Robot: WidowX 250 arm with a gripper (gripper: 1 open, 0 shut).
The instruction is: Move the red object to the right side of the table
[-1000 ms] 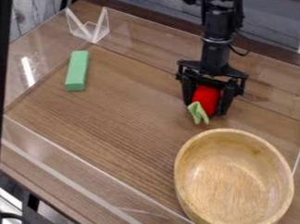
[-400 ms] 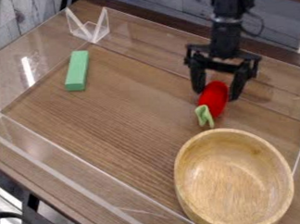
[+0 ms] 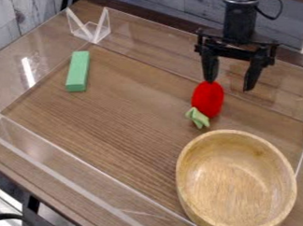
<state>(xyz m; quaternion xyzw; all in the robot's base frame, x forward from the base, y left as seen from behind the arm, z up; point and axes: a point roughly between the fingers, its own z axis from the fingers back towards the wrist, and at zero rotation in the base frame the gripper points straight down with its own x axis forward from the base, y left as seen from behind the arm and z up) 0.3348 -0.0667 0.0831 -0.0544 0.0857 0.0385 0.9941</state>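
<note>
The red object (image 3: 207, 100), a small strawberry-like toy with a green leafy end pointing toward the front, lies on the brown wood-grain table (image 3: 129, 116) at its right side, just behind the wooden bowl. My gripper (image 3: 233, 76) hangs above and slightly behind it, lifted clear, its black fingers (image 3: 254, 72) spread wide with nothing between them.
A round light wooden bowl (image 3: 238, 182) fills the front right corner. A green rectangular block (image 3: 78, 70) lies at the left. Low clear acrylic walls (image 3: 27, 63) border the tabletop, with a folded clear piece (image 3: 89, 26) at the back left.
One second ago the open gripper straddled the red object low on the table; it has since risen and drifted right and back, leaving the toy lying free.
</note>
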